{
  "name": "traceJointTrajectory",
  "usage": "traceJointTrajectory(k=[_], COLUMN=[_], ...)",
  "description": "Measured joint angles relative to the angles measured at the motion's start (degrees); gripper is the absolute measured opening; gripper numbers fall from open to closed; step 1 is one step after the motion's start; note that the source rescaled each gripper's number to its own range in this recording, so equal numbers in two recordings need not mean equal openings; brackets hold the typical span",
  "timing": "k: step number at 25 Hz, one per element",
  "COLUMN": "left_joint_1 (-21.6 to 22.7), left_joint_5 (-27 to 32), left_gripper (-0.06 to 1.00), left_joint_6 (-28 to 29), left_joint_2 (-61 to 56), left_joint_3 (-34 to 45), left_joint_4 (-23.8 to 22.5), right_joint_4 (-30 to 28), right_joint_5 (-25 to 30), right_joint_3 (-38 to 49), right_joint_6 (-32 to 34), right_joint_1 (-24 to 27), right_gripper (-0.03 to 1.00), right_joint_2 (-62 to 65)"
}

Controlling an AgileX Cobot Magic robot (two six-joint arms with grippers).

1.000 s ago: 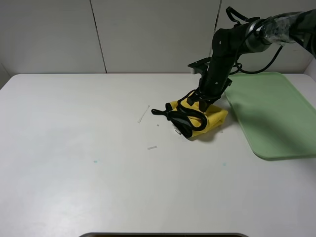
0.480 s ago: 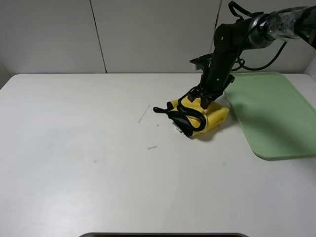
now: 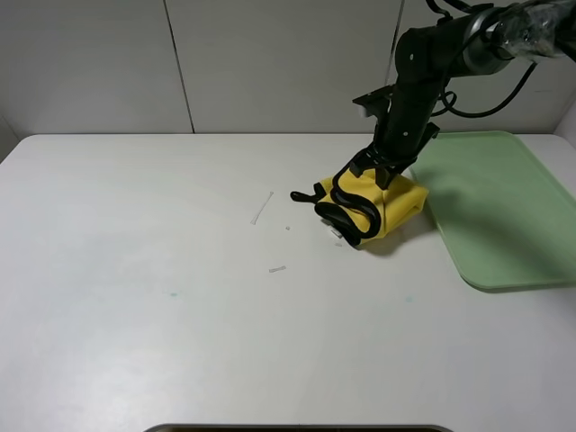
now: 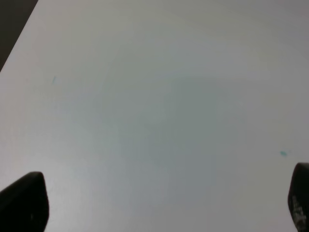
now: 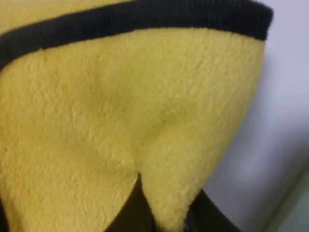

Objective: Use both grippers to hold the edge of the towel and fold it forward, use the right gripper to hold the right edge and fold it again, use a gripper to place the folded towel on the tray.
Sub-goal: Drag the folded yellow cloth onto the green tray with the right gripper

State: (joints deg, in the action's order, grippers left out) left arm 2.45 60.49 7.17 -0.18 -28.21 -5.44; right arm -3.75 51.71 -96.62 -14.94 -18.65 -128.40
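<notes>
The yellow towel (image 3: 389, 203) is bunched into a folded bundle just left of the pale green tray (image 3: 493, 209). Its black piped edge (image 3: 347, 216) hangs in loops on the bundle's left side. My right gripper (image 3: 374, 176) comes down from above and is shut on the towel's top, lifting that part. Up close in the right wrist view, yellow pile (image 5: 111, 121) with the black edge (image 5: 145, 17) fills the picture, and the dark fingers (image 5: 136, 210) pinch the cloth. My left gripper (image 4: 161, 203) is open over bare table and does not show in the high view.
The white table (image 3: 135, 288) carries two small white scraps (image 3: 262, 208) (image 3: 277, 268) left of the towel. The tray lies at the right edge, with a pale panelled wall behind.
The right gripper has moved right and slightly up with the towel, bringing the bundle closer to the tray's left rim. The left gripper has not moved.
</notes>
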Motion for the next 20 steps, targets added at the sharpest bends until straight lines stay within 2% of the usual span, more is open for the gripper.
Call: traceJointTrajectory(k=[5, 9, 20], left_joint_1=[0.00, 0.00, 0.00], left_joint_5=[0.00, 0.00, 0.00], left_gripper=[1.00, 1.00, 1.00], left_joint_6=[0.00, 0.00, 0.00], left_joint_2=[0.00, 0.00, 0.00], left_joint_3=[0.00, 0.00, 0.00], left_joint_4=[0.00, 0.00, 0.00], right_joint_4=[-4.80, -6.44, -8.07], right_joint_5=[0.18, 0.23, 0.61], right_joint_3=[0.00, 0.00, 0.00], right_joint_6=[2.69, 3.73, 6.33], right_joint_1=[0.14, 1.55, 10.47], right_gripper=[0.06, 0.06, 0.06], right_joint_2=[1.12, 1.30, 1.30])
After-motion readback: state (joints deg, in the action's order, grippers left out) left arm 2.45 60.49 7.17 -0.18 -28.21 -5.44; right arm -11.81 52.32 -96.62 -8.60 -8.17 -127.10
